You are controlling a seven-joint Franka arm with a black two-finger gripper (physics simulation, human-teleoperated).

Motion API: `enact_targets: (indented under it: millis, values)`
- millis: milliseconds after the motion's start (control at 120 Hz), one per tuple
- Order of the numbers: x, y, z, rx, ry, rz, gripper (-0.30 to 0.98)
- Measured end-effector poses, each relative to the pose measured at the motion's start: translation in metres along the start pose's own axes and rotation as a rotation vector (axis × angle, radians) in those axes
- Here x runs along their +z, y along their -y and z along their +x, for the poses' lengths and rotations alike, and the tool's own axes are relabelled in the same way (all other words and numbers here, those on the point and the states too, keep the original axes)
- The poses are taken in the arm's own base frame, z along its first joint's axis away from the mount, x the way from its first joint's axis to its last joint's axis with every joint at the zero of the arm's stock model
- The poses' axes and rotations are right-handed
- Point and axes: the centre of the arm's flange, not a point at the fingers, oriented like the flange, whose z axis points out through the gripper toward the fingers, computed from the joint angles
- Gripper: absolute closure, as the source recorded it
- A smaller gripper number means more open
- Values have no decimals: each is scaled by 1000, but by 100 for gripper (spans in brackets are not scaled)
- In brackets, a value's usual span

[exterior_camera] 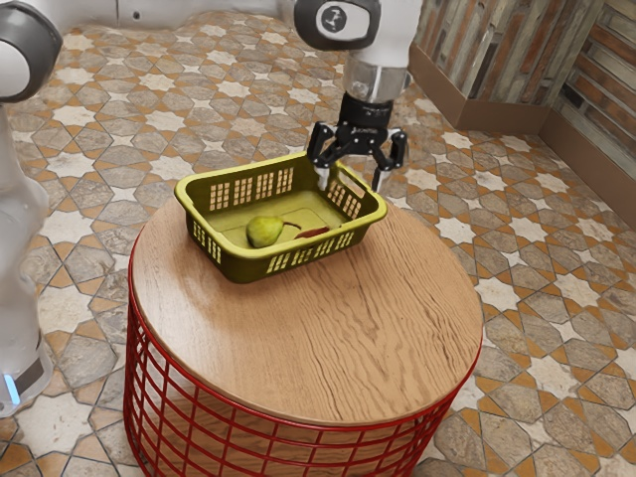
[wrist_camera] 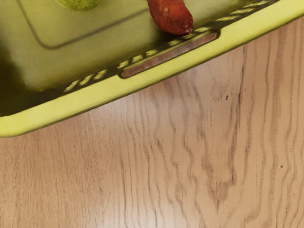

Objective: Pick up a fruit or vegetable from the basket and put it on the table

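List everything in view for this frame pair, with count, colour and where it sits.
Basket: one, yellow-green, on the tabletop
Pear: one, green, inside the basket, on its floor
Elongated vegetable, perhaps a sweet potato: one, reddish brown, inside the basket near the pear
Round table: one, light wood top on a red wire base, under the basket
Tiled floor: one, grey, cream and orange, around the table
Plank walls: two, mixed brown and grey, upper right of the exterior view
Franka arm: one, white and grey, reaching in from upper left
Gripper: one, black, open, over the basket's end
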Motion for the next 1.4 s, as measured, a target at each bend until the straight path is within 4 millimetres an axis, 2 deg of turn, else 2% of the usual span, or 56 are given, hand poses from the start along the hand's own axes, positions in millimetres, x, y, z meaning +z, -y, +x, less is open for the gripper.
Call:
enact_targets:
  millis: [33, 58, 92, 125, 200, 317, 383, 558, 617, 708, 833, 1000, 1200, 1400]
  values:
    - [-5, 6, 64, -86, 1, -8, 0]
    - [-6, 10, 94, -113, -1, -10, 0]
    - [-4, 11, 114, -105, -14, -13, 0]
    - [0, 9, 121, -70, -29, -12, 0]
    - [7, 0, 113, 61, -60, -23, 1]
    - [5, -7, 99, 277, -101, -56, 0]
    - [20, -4, 94, 405, -126, -28, 0]
    - [76, 41, 92, 692, -125, 5, 0]
    - [90, 49, 90, 777, -134, -3, 0]
    - [106, 50, 87, 889, -150, -5, 1]
    - [127, 35, 92, 998, -179, 14, 2]
    - [131, 29, 92, 1126, -201, 9, 3]
    - [138, 53, 88, 1245, -189, -2, 3]
    - [158, 62, 84, 1323, -159, 27, 3]
